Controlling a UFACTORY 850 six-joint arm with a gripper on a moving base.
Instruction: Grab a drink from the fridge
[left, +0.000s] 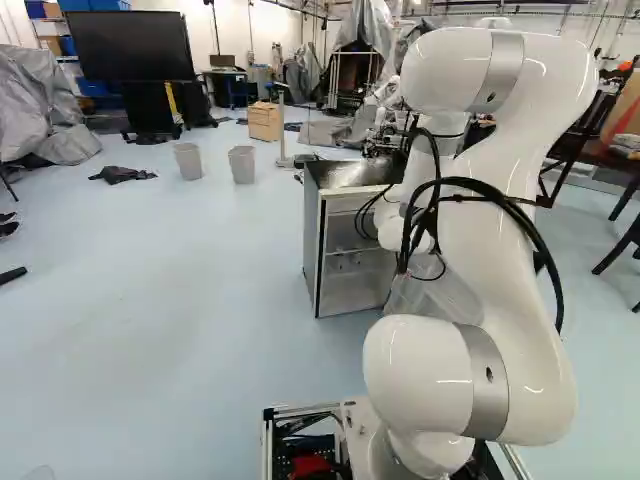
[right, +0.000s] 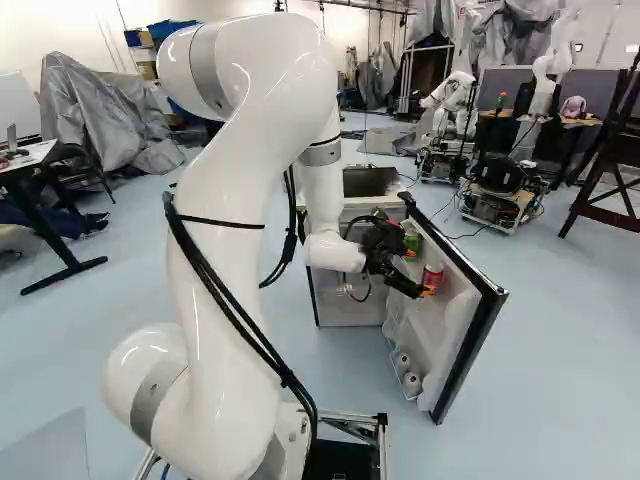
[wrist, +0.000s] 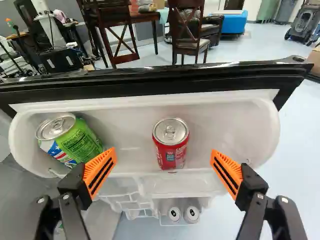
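In the right base view my gripper (right: 412, 288) reaches to the inside of the opened fridge door (right: 455, 310), near a red can (right: 432, 277). The wrist view shows the gripper (wrist: 164, 170) open wide, nothing gripped. Ahead of the gap between its fingers, the red can (wrist: 171, 143) stands upright in the door's top shelf (wrist: 125, 145). A green can (wrist: 74, 141) leans in the same shelf, just past one finger. Two more cans (wrist: 183, 214) show lower in the door. The fridge body (left: 345, 250) stands beyond the arm in the left base view.
Another robot (right: 460, 105) on a wheeled base stands past the fridge, near a cart (right: 505, 195). Dark wooden chairs (wrist: 187, 30) are beyond the door. Two grey bins (left: 242, 165) stand on the floor left of the fridge in the left base view.
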